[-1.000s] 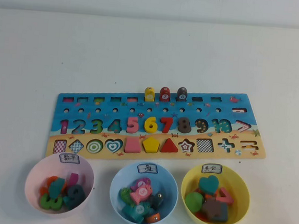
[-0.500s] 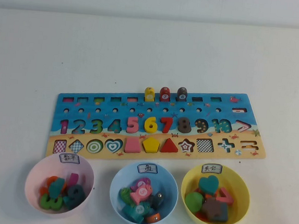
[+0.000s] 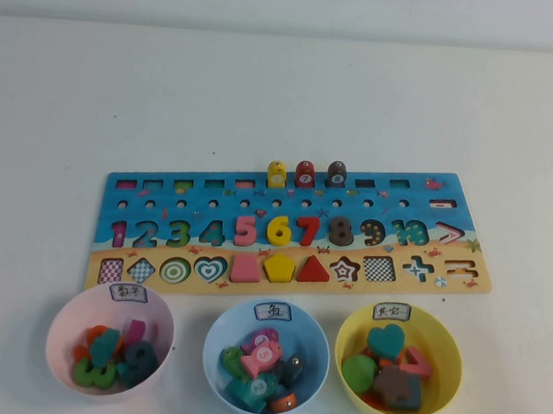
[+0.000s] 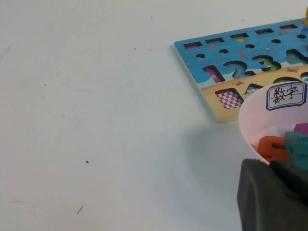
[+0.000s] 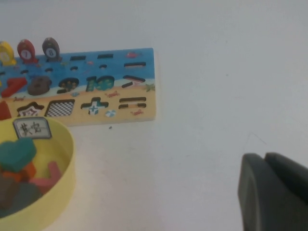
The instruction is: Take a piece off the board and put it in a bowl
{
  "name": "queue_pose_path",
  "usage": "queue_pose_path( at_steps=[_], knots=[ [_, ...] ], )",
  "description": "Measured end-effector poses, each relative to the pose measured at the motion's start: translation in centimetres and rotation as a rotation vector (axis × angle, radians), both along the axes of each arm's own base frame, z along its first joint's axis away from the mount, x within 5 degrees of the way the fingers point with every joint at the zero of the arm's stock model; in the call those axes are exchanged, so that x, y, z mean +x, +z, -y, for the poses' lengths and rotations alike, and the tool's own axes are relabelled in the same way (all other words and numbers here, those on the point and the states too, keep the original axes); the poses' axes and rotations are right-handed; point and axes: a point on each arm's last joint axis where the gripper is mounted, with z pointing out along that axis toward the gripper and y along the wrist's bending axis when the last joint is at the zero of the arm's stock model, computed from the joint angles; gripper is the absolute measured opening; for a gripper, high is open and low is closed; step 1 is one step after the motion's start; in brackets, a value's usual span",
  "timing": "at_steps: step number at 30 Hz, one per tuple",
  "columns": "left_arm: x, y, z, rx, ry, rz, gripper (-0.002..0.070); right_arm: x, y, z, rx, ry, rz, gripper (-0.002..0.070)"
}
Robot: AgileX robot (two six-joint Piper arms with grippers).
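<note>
The board (image 3: 294,230), long, flat and rectangular, is laid across the white matte tabletop (image 3: 286,101); its face is glossy blue w/ a sandy strip along the near edge and is cut w/ rows of slots, round holes, numeral and shape recesses. The 8 (image 3: 340,231), a chunky dark brown wooden numeral, is seated in its recess in the numeral row, betw. the red 7 (image 3: 307,230) and the empty 9 cut-out. Three round-topped pegs (image 3: 305,175) (yellow, red, brown) are stood at the far edge.

Near the board's front edge, three smooth round plastic bowls are lined up. The pink bowl (image 3: 110,338) is at the robot's left, w/ a small white handwritten label on its rim and loose coloured numerals inside. A blue bowl (image 3: 266,353) is in the middle, a yellow bowl (image 3: 397,363) at right, each labelled and filled w/ mixed pieces.

The left claw (image 4: 274,195) is seen only as a dark grey matte block at the frame edge of its wrist view, just beside the pink bowl's rim; how far apart its fingers are cannot be told. The right claw (image 5: 274,192), same dark matte shape, is held over bare tabletop well apart from the board's right end, closed w/ nothing gripped.
</note>
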Motion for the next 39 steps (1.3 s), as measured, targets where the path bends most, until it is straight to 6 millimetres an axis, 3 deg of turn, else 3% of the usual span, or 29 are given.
queue_pose_path(
  at_steps=[6, 14, 21, 24, 30, 35, 39],
  knots=[
    [0.0, 0.0, 0.0, 0.000, 0.000, 0.000, 0.0002, 0.1, 0.6, -0.1, 0.111, -0.012, 0.049, -0.0018],
    [0.0, 0.0, 0.0, 0.000, 0.000, 0.000, 0.0002, 0.3, 2.0, -0.1, 0.477, -0.063, 0.145, -0.0018],
    [0.0, 0.0, 0.0, 0.000, 0.000, 0.000, 0.0002, 0.3, 2.6, 0.1, 0.646, -0.093, 0.180, -0.0018],
    [0.0, 0.0, 0.0, 0.000, 0.000, 0.000, 0.0002, 0.1, 4.3, -0.6, 0.654, -0.023, 0.154, -0.0018],
    [0.0, 0.0, 0.0, 0.000, 0.000, 0.000, 0.0002, 1.7, 8.8, -2.4, 0.557, 0.123, -0.109, -0.0018],
    [0.0, 0.0, 0.0, 0.000, 0.000, 0.000, 0.0002, 5.7, 10.9, -3.4, 0.401, 0.212, -0.455, -0.0018],
    [0.0, 0.0, 0.0, 0.000, 0.000, 0.000, 0.0002, 9.4, 11.8, -3.4, 0.295, 0.233, -0.622, -0.0018]
  ],
)
